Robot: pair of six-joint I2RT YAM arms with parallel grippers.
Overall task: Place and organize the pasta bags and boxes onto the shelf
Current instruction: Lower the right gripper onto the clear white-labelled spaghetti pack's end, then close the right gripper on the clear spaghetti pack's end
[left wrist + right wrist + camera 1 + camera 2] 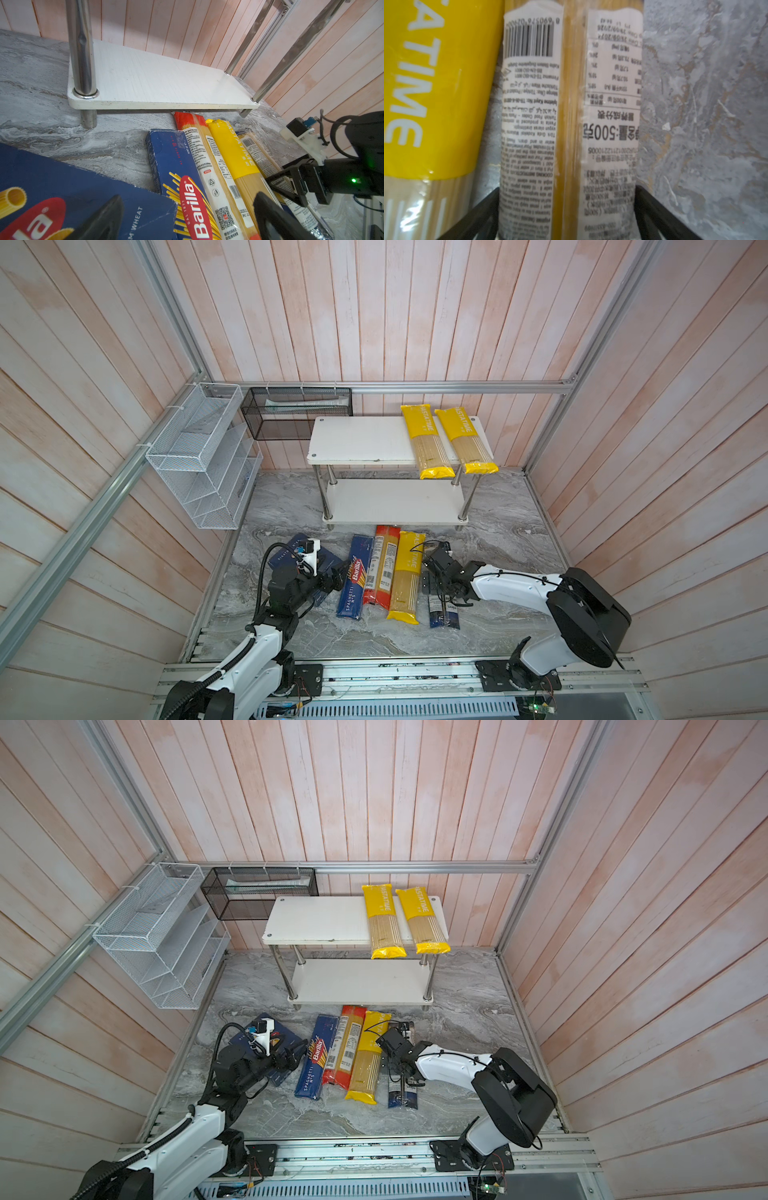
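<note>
The shelf stands at the back with two yellow bags lying on its top board; its lower board is bare. In front lie the wide Barilla box, the Spaghetti box, a red-ended bag, a yellow bag and a slim clear bag with navy ends. My left gripper hangs open over the wide box's corner beside the Spaghetti box. My right gripper is open, one finger on each side of the clear bag, which lies flat.
A white wire-mesh organizer hangs on the left wall and a black mesh basket on the back rail beside the shelf. Wooden walls close in three sides. The arms' base rail runs along the front.
</note>
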